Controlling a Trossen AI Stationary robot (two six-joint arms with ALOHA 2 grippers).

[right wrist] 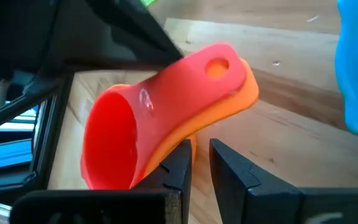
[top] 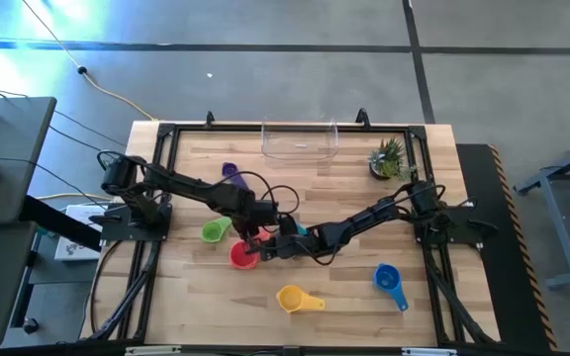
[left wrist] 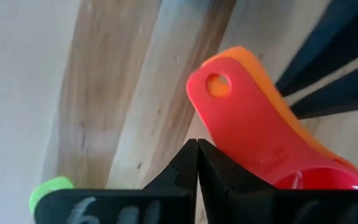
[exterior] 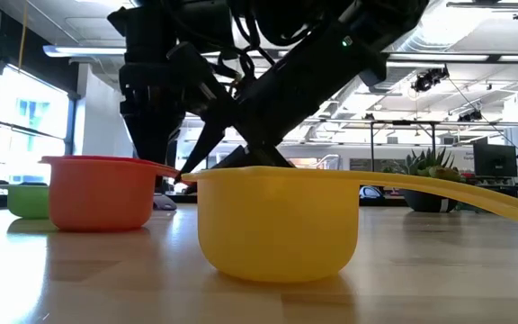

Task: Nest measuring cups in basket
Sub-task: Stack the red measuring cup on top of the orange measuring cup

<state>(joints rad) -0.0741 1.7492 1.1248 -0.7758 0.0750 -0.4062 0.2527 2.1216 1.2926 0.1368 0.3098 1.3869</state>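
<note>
A red cup sits nested inside an orange one and stands upright on the table; their handles lie stacked. My left gripper is shut, with its tips beside the red handle. My right gripper is open by a narrow gap with nothing in it, just under the stacked handles. The green cup, purple cup, teal cup, yellow cup and blue cup lie scattered on the table. The clear basket stands at the far edge. My left gripper has its shut fingertips right at the side edge of the red cup's handle, about midway along it; I cannot tell whether they touch. My right gripper has one finger against the orange cup's underside below the handle root, the other finger free; real contact cannot be told.
A small potted plant stands at the far right, next to the basket. The two arms meet close together at the table's middle, with cables looping over them. The yellow cup stands nearest the near edge. Bare wood lies between the basket and the arms.
</note>
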